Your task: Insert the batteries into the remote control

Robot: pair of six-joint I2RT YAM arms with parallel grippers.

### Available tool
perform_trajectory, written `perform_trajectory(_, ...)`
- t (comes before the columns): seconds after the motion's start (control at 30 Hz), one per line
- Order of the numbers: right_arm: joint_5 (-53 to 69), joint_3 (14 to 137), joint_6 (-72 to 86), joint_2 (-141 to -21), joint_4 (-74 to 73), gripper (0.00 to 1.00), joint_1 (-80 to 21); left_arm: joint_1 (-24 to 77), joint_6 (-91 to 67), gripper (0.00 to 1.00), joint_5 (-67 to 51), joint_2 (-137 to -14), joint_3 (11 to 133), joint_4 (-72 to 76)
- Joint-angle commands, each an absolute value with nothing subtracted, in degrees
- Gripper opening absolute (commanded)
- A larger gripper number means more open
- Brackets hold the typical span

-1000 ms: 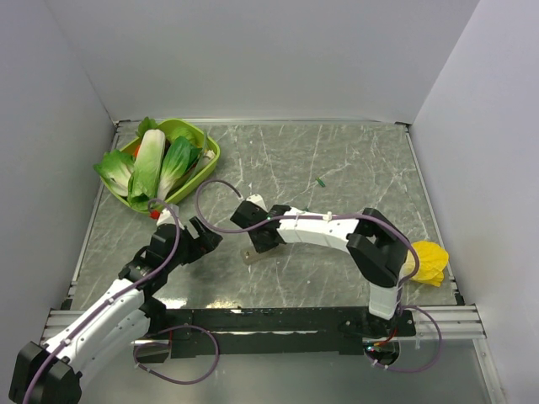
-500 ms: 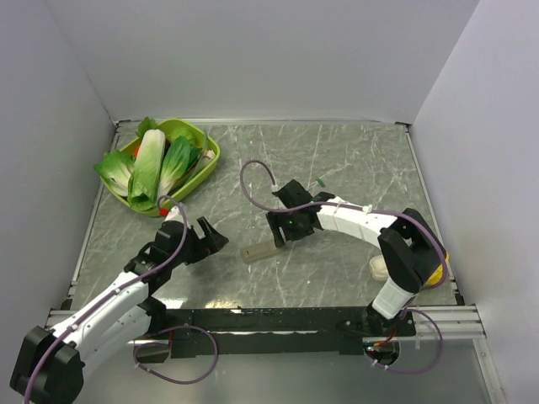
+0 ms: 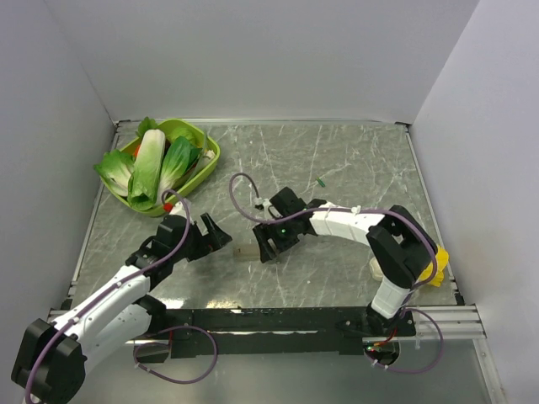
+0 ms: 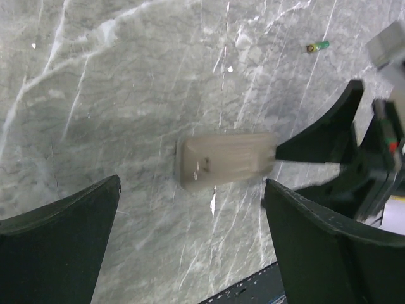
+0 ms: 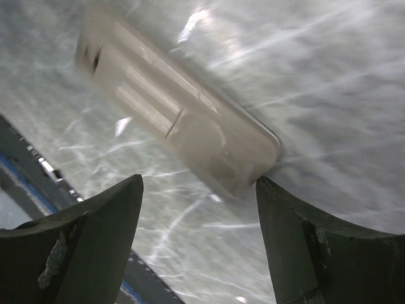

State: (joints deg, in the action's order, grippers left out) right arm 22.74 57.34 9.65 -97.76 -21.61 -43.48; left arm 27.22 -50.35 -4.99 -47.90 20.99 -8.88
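The remote control (image 4: pixel 224 159) lies flat on the marble table with its dull grey-brown reverse side up. It also shows in the top view (image 3: pixel 244 251) and the right wrist view (image 5: pixel 177 107). My right gripper (image 3: pixel 268 247) (image 5: pixel 199 190) is open at the remote's right end, fingers (image 4: pixel 326 133) either side of it, gripping nothing. My left gripper (image 3: pixel 216 232) (image 4: pixel 193 190) is wide open just left of the remote, apart from it. One small green battery (image 3: pixel 321 182) (image 4: pixel 316 46) lies far back on the table.
A green tray (image 3: pixel 210 160) of leafy vegetables stands at the back left. A cream-white lump (image 3: pixel 378 268) and a yellow object (image 3: pixel 434 259) lie near the right arm's base. The black front rail (image 3: pixel 278 318) runs along the near edge.
My right gripper opened and shifted a little toward the front, still at the remote's right end. My left gripper crept right toward the remote and opened slightly more. The remote has barely moved.
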Motion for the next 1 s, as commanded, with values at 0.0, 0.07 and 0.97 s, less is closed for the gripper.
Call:
perform_trajectory(0.0,27.2,56.1,13.5,-96.7,-18.4,0.79,-47.5,27.4,-50.6,0.99,-6.7,-47.8,22.5,-9.6)
perform_trajectory(0.07,30.0,55.3,15.3,-95.5,-17.1,0.79,-49.2,27.4,-50.8,0.99,-6.8,-47.5,22.4,-10.0)
perform_trajectory(0.97,2.3,35.9,16.0,-51.1,-18.3,0.99,-34.1,55.8,-78.5,0.93,16.9,-97.4,55.4,-37.7)
